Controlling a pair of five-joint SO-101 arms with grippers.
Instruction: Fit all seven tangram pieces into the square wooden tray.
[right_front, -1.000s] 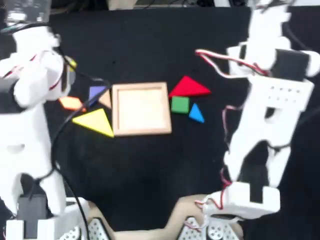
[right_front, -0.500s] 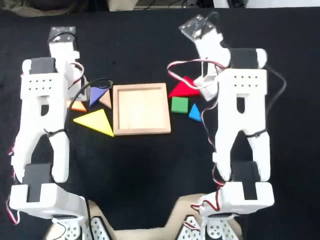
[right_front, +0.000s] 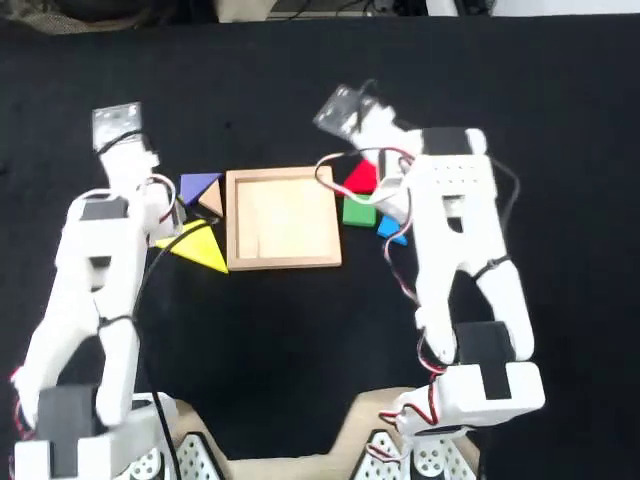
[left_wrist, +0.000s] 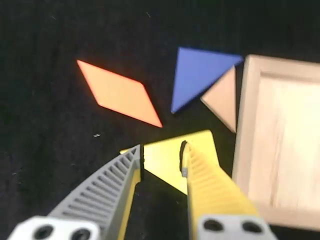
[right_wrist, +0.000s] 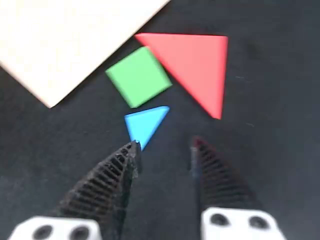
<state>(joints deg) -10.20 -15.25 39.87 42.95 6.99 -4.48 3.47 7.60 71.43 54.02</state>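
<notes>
The square wooden tray (right_front: 283, 175) lies mid-table with nothing inside. To one side of it lie a yellow triangle (right_front: 196, 246), a blue triangle (right_front: 197, 185) and a tan triangle (right_front: 212, 200). My left gripper (left_wrist: 161, 152) hangs open over the yellow triangle (left_wrist: 165, 157), with an orange parallelogram (left_wrist: 119, 93) beyond it and the tray's rim (left_wrist: 243, 125) beside it. On the tray's other side sit a red triangle (right_front: 362, 176), a green square (right_front: 358, 211) and a small blue triangle (right_front: 393, 230). My right gripper (right_wrist: 165, 146) is open just short of the small blue triangle (right_wrist: 145, 123).
Black cloth covers the table (right_front: 300, 340). The two white arms rise from bases at the near edge and lean over the pieces on each side of the tray. Open cloth lies in front of the tray and behind it.
Both arms have swung down and inward toward the tray, each lowering over its cluster of pieces. The left arm now covers the orange parallelogram in the high view. No piece has moved.
</notes>
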